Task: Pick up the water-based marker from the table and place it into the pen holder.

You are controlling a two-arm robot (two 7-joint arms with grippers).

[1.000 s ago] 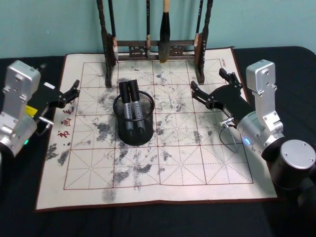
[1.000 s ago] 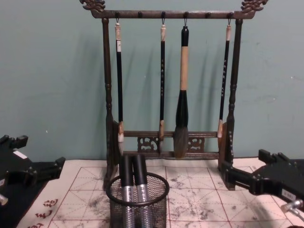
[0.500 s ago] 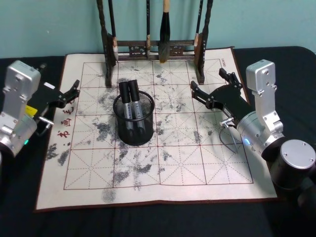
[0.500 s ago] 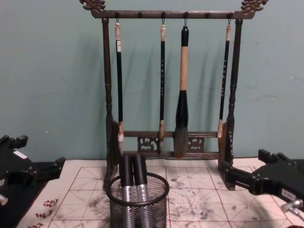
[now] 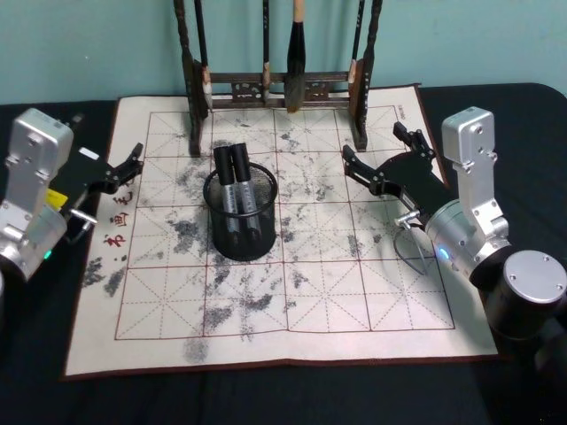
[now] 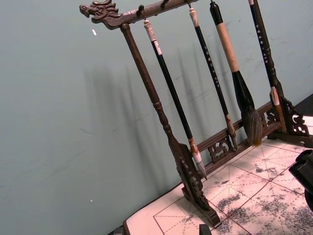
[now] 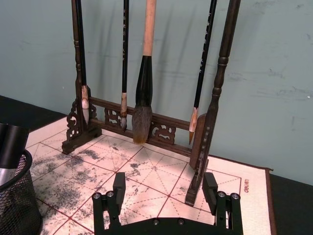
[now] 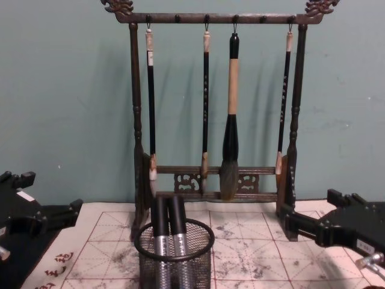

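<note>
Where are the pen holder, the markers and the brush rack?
pen holder (image 5: 241, 241), head view, mesh wall
markers (image 5: 230, 166), head view, black caps
brush rack (image 8: 218, 18), chest view, top bar

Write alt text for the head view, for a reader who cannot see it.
Two markers stand in the pen holder on a stained grid mat. The open left gripper hangs at the mat's left edge and the open right gripper at its right side, both empty. A brush rack stands at the mat's far edge.

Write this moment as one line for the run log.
markers: two in pen holder | left gripper: open, empty | right gripper: open, empty
</note>
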